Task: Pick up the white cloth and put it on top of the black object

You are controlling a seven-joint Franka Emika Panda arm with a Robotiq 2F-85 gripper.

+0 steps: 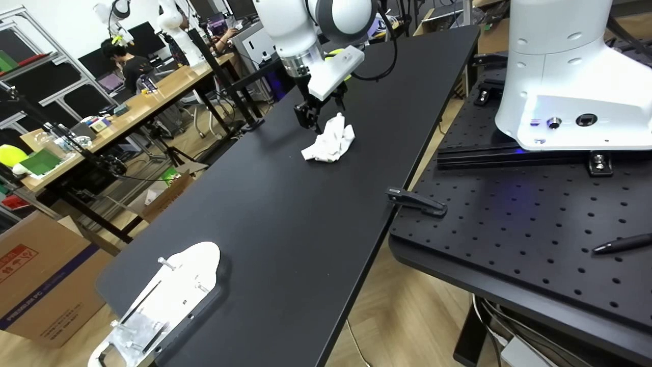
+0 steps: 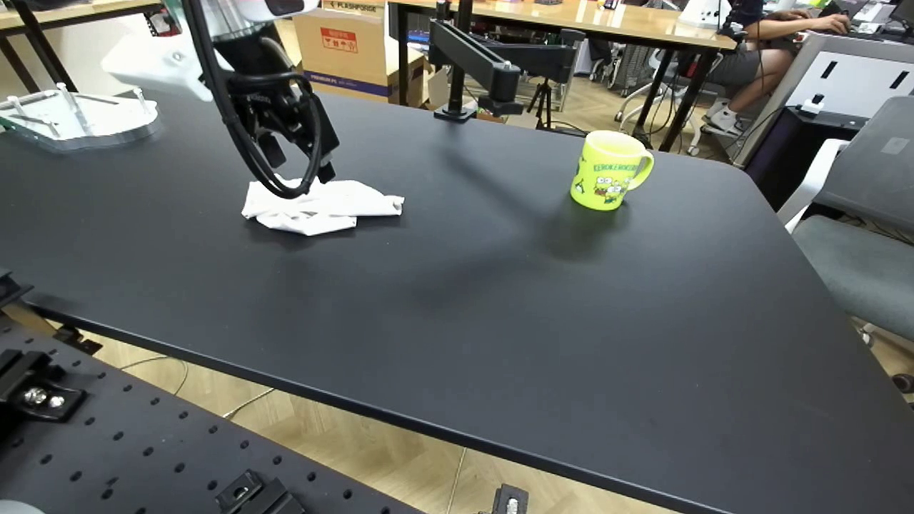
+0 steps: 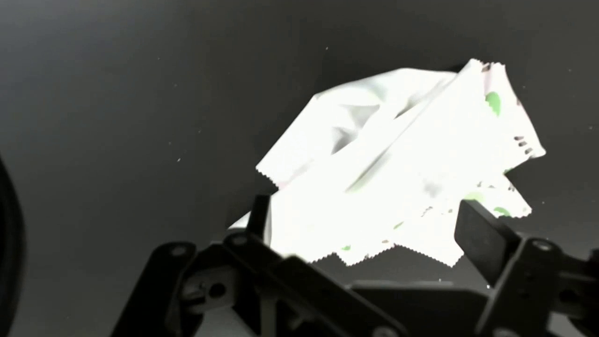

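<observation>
The white cloth (image 1: 333,140) lies crumpled on the black table. It also shows in an exterior view (image 2: 321,207) and fills the middle of the wrist view (image 3: 388,164), with green prints and zigzag edges. My gripper (image 3: 365,208) is open, its two fingers wide apart with the cloth in view between them. In both exterior views the gripper (image 1: 328,117) (image 2: 300,165) is just above the cloth, tilted. It is not touching the cloth. Which thing is the black object is unclear; a black jointed stand (image 2: 475,68) is fixed at the table's edge.
A yellow-green mug (image 2: 607,171) stands on the table (image 2: 500,321). A white plate-like fixture with metal pegs (image 1: 178,285) on a dark base lies at the table's other end. A black clamp (image 1: 416,200) sits at the perforated base board (image 1: 509,219).
</observation>
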